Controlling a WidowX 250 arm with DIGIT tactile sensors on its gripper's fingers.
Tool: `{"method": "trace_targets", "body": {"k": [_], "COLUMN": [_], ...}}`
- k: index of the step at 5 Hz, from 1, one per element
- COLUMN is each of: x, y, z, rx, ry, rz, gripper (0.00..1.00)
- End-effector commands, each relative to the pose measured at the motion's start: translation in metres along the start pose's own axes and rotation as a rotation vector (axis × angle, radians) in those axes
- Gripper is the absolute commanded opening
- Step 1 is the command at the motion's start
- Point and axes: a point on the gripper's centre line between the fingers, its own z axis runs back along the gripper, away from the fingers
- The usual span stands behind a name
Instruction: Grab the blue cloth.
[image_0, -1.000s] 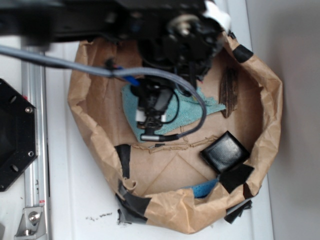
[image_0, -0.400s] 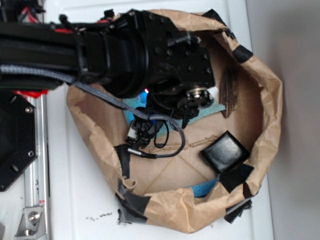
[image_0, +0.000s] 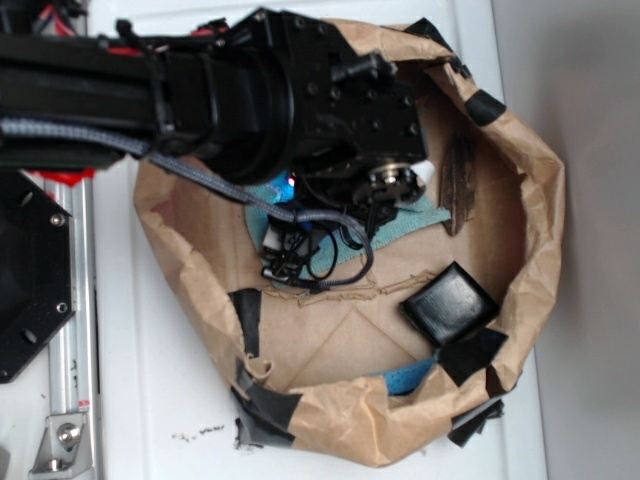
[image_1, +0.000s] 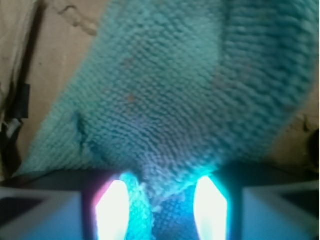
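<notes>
Paper bin: we are looking down into a brown paper-walled bin (image_0: 540, 200) patched with black tape, sitting on a white surface (image_0: 120, 400).
Inside the bin: we are seeing the blue cloth (image_0: 425, 214) on the cardboard floor toward the far side, a black square block (image_0: 450, 303) nearer the front right, a dark strip (image_0: 460, 182) standing by the right wall, and a small brighter blue piece (image_0: 410, 377) at the front wall.
Blue cloth: we are finding most of it hidden under the arm in the exterior view; only teal edges are peeking out left and right of the wrist.
Long axis: in the wrist view the blue cloth (image_1: 185, 90) is running on a diagonal from the lower left to the upper right, narrowing to a corner at the lower left.
Gripper: we are seeing the gripper (image_1: 161, 207) with its fingers (image_1: 114, 210) narrowed onto a bunched fold of the cloth, terry pile filling the gap between them.
Arm: the black arm (image_0: 200, 90) is reaching in from the left.
</notes>
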Motion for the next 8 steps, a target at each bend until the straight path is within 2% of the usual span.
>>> {"method": "trace_targets", "body": {"k": [1, 2, 3, 5, 6, 7, 8], "x": [-0.003, -0.003, -0.004, -0.021, -0.022, -0.026, -0.018], "y": [0.0, 0.0, 0.001, 0.002, -0.003, -0.006, -0.002], "z": [0.007, 0.009, 0.019, 0.119, 0.169, 0.199, 0.172], "rx": [-0.005, -0.001, 0.029, 0.27, 0.283, 0.262, 0.174], "ry": [-0.03, -0.039, -0.067, -0.338, -0.41, -0.413, -0.374], "rz": [0.003, 0.005, 0.009, 0.134, 0.178, 0.19, 0.155], "gripper": [0.0, 0.0, 0.0, 0.0, 0.0, 0.0, 1.0]}}
